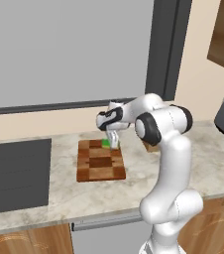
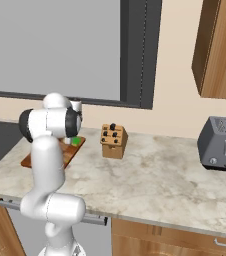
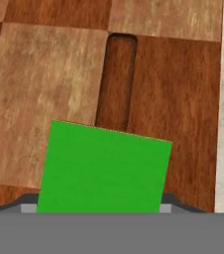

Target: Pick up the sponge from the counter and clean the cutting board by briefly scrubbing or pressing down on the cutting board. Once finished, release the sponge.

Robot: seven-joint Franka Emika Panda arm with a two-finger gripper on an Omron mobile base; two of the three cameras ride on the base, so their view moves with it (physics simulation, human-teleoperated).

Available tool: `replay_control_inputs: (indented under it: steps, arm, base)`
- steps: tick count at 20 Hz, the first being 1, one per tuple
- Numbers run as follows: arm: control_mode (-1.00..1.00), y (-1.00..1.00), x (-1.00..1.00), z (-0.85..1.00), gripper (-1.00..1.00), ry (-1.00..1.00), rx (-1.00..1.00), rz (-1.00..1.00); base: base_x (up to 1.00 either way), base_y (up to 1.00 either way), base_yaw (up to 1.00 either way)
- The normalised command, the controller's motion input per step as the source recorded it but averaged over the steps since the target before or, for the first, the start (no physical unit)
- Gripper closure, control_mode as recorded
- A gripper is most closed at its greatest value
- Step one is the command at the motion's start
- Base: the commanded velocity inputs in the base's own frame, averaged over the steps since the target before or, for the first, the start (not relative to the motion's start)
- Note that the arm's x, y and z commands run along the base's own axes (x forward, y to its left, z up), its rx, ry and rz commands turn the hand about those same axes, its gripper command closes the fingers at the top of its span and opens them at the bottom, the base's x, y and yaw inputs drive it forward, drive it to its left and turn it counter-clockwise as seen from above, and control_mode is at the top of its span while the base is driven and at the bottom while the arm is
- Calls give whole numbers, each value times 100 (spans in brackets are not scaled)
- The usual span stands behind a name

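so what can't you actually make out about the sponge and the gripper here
- Gripper jaws: hand view, tips hidden behind the flat bright green sponge; left base view, too small. Open or shut unclear.
- Sponge's yellow layer: hidden beneath its green top.
- Checkered wooden cutting board: right base view, mostly behind the arm.

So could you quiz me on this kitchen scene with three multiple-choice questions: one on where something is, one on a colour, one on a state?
1. Where does the sponge sit?
A. on the cutting board
B. on the toaster
C. in a drawer

2. What colour is the sponge's top?
A. blue
B. bright green
C. red

3. How does the knife block stand?
A. lying flat
B. hanging on the wall
C. upright on the counter

Answers: 1 A, green block lies on checkered wood. 2 B, hand view shows it green. 3 C, it stands with handles up.
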Motion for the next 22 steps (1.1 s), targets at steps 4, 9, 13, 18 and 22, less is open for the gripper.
replay_control_inputs:
  steps: [4,9,13,18,22]
  arm:
    - [-100,31,41,-12,100,0,0,0]
    - [-100,57,30,-20,100,1,0,0]
    - [-100,71,5,-33,100,0,0,0]
    - [-100,71,-1,-31,100,0,0,0]
    - [-100,68,-12,-22,100,0,0,0]
  base:
    - [0,0,0]
    - [0,0,0]
    - [0,0,0]
    - [0,0,0]
    - [0,0,0]
